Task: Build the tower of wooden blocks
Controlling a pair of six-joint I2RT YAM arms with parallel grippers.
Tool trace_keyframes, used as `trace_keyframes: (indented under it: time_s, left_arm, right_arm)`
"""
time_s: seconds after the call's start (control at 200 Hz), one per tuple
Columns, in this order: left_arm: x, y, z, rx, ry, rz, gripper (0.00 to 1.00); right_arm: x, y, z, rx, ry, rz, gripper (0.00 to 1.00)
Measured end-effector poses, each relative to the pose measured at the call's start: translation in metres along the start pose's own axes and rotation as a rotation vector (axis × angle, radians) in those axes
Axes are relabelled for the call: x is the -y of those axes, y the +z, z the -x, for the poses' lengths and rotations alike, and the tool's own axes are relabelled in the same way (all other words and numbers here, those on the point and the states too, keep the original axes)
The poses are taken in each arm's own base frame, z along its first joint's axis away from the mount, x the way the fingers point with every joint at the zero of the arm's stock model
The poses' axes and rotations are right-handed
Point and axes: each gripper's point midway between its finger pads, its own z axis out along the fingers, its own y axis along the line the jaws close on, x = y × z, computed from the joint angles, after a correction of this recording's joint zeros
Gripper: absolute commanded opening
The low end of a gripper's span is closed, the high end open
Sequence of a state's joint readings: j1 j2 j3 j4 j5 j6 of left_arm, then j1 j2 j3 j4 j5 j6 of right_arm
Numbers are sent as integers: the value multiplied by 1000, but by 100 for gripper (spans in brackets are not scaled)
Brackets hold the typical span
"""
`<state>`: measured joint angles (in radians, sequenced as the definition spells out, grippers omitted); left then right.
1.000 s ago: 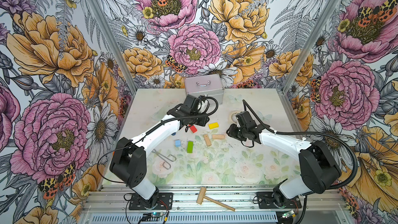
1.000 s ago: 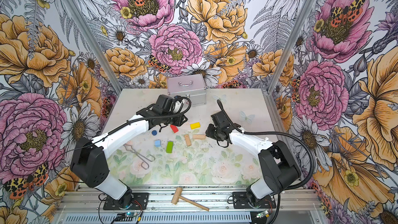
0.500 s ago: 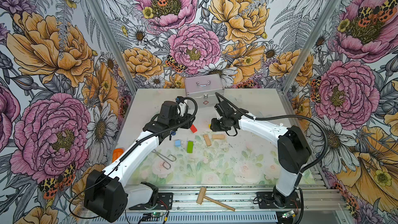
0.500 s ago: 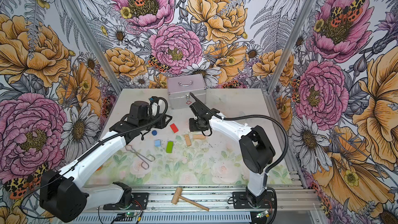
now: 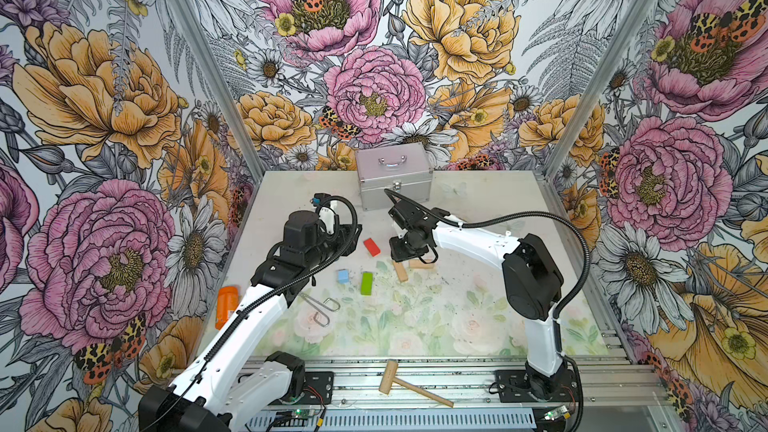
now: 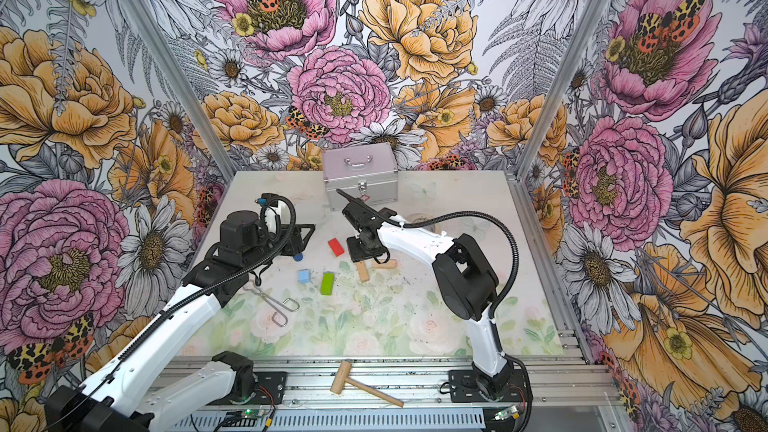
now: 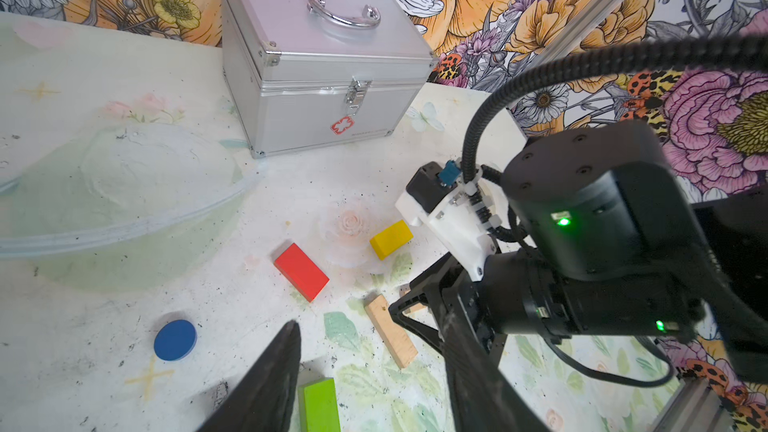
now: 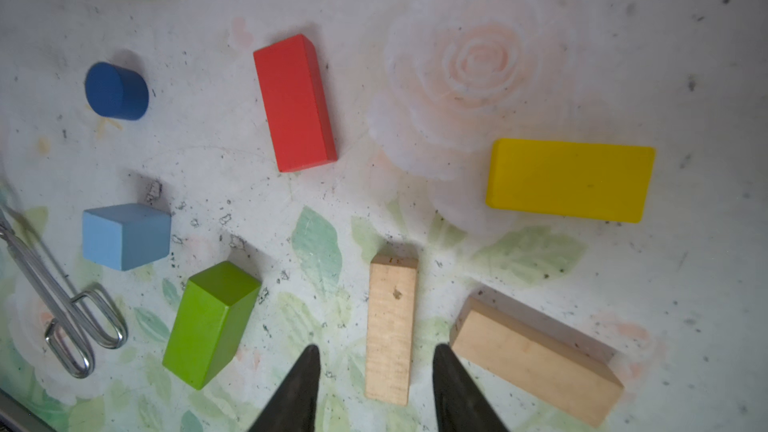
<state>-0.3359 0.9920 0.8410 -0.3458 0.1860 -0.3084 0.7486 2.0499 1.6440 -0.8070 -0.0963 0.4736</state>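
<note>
Seemingly the opening step, with nothing stacked. The right gripper (image 8: pixel 376 349), jaws apart, brackets a tan bar (image 8: pixel 390 326) lying flat before the silver case (image 5: pixel 394 178). Next it should close squarely on the bar.

Left tool (image 5: pixel 352 236) pulled back from red bar (image 5: pixel 372 246), seemingly wider, right tool (image 8: pixel 376 351) swung over 1 tan bar (image 8: pixel 390 317)

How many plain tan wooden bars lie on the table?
2. One plain tan wooden bar lies between the right gripper's fingertips; the other lies beside it, not touching. None seems hidden.
</note>
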Motion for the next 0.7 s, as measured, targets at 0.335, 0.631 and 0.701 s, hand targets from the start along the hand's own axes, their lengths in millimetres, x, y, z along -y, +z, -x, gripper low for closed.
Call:
trace_keyframes:
  time_s: [0.335, 0.631, 0.701]
  left_arm:
    - [0, 0, 1, 5, 0, -1, 57]
    - [0, 0, 1, 5, 0, -1, 57]
    - [0, 0, 1, 5, 0, -1, 57]
  right_arm:
    - [6, 18, -8, -60, -35, -66, 49]
    - [2, 25, -14, -77, -54, -77, 49]
    - [3, 31, -16, -91, -53, -83, 49]
